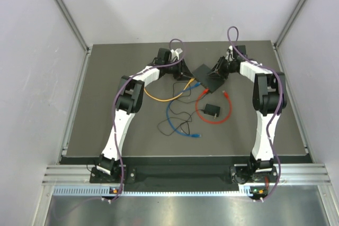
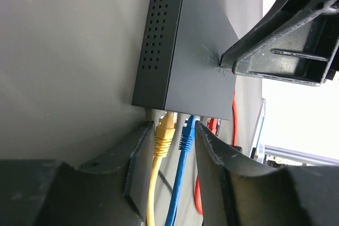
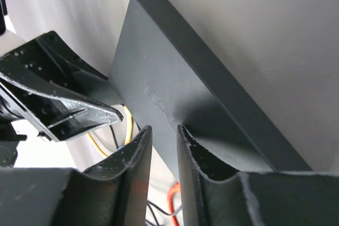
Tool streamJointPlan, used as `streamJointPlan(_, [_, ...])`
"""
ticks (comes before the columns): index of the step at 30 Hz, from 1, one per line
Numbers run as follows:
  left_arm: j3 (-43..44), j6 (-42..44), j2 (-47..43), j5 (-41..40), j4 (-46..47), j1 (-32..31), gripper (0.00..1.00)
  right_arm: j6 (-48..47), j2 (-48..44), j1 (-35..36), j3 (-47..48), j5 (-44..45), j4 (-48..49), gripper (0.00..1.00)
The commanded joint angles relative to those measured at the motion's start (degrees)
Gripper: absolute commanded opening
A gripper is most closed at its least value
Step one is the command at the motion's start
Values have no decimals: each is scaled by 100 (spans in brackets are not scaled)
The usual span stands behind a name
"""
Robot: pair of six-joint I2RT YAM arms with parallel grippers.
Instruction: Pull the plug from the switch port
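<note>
Near switch (image 1: pixel 212 77): tangled cables (image 1: pixel 212 122) (adapter (image 1: pixel 211 110) too)

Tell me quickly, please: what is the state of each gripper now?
Left gripper: around the yellow plug and blue plug; firm grip cannot be told.
Right gripper: open slightly, empty, tips on the switch.

Switch (image 2: pixel 196 62) — smooth matte black, probably plastic; table (image 1: pixel 90 88) matt grey.

Black switch (image 2: pixel 196 51) — yellow plug (image 2: pixel 164 130), blue plug (image 2: pixel 186 133)
</note>
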Motion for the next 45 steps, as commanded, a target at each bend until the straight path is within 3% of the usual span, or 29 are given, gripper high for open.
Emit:
streamJointPlan(1, [-126,157,4,37,131,-39,40,152,180,26,146,242,77,26])
streamJointPlan(9, [-83,-18,74,10,140,-65,35,108,303,34,252,453,-160,25])
streamJointPlan(20, [119,-141,153,-895,-633,-145,34,-76,347,157,463,822,-520,23])
streamJointPlan(23, [304,-159,189,-1131,-905,-171,29,-85,364,210,498,893,-564,22])
streamJointPlan(32, [295,-563,180,-1501,-959,-250,25,-147,426,359,674,1068,-749,20])
streamJointPlan(35, [321,-642,171,-1659,-1011,-294,18,-199,443,421,691,1191,-872,19])
streamJointPlan(37, [470,-730,284,-1573,-1143,-303,3,-261,452,465,700,1201,-890,19])
streamJointPlan(39, [646,-748,355,-1572,-1362,-303,0,-392,470,518,753,1201,-969,19])
streamJointPlan(43, [612,-704,364,-1458,-1609,-285,0,-849,444,597,981,1332,-1249,25])
streamJointPlan(45, [506,-607,295,-1388,-1575,-285,0,-1243,417,632,1192,1420,-1451,34])
